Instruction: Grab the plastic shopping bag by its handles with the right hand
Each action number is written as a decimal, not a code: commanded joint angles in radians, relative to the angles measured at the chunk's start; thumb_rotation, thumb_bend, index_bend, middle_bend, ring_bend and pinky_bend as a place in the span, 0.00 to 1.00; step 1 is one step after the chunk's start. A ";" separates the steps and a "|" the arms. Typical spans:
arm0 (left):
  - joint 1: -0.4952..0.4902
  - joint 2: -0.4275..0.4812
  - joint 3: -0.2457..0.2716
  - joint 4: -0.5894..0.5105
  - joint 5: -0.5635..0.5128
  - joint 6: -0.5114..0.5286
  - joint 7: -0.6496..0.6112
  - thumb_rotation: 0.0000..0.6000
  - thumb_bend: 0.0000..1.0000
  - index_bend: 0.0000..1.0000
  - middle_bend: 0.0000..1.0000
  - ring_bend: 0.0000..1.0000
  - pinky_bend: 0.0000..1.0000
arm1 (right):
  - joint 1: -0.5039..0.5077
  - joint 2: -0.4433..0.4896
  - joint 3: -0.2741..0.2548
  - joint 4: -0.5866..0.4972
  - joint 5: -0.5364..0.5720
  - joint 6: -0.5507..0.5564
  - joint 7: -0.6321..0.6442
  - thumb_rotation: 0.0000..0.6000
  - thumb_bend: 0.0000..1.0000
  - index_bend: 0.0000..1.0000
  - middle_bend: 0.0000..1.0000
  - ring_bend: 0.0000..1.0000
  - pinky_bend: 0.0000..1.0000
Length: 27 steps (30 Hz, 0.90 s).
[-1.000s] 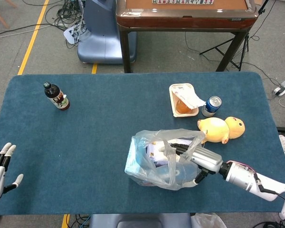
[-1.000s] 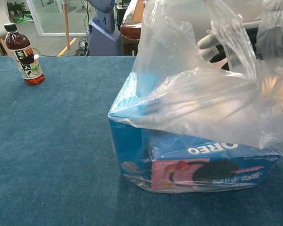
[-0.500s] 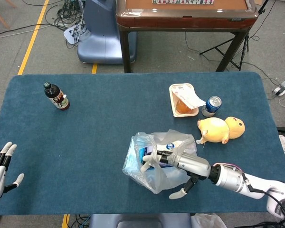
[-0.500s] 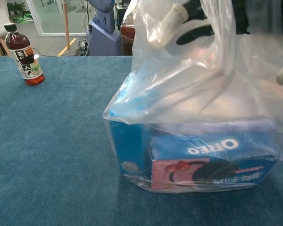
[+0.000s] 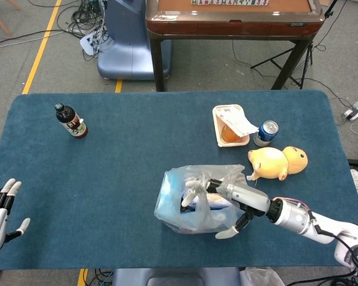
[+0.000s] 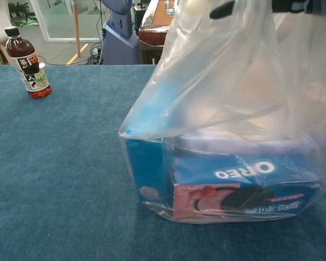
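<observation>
Right hand gathering bag handles, lift looking like it is starting.

Right hand (image 5: 227,193) is reaching over the plastic shopping bag (image 5: 194,199) at the near-centre of the table (image 5: 137,155), fingers threaded into the bunched handles; grip probably closing on them, though the film is hiding how fully they are pinched. Chest view is showing the plastic pulled taut upward over the Oreo box (image 6: 244,185), which is still sitting on the cloth. Next move is calling for a firm close on both loops, then a straight lift. Compared with a second ago, the hand is sitting higher and further over the bag, and the film is stretching more. Left hand (image 5: 0,208) is idling with fingers spread, holding nothing.
</observation>
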 commanded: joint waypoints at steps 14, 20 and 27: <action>0.010 0.009 0.002 -0.013 0.007 0.016 0.001 1.00 0.23 0.07 0.07 0.11 0.00 | 0.086 -0.004 -0.005 -0.045 -0.018 0.025 0.205 1.00 0.00 0.04 0.18 0.07 0.11; 0.012 0.010 0.003 -0.015 0.013 0.020 -0.001 1.00 0.23 0.07 0.07 0.11 0.00 | 0.066 -0.056 0.024 -0.034 0.044 0.098 0.284 1.00 0.00 0.07 0.26 0.09 0.11; 0.017 0.012 0.006 -0.014 0.008 0.020 -0.001 1.00 0.23 0.07 0.07 0.11 0.00 | 0.036 -0.056 0.041 -0.010 0.102 0.145 0.337 1.00 0.00 0.12 0.28 0.11 0.11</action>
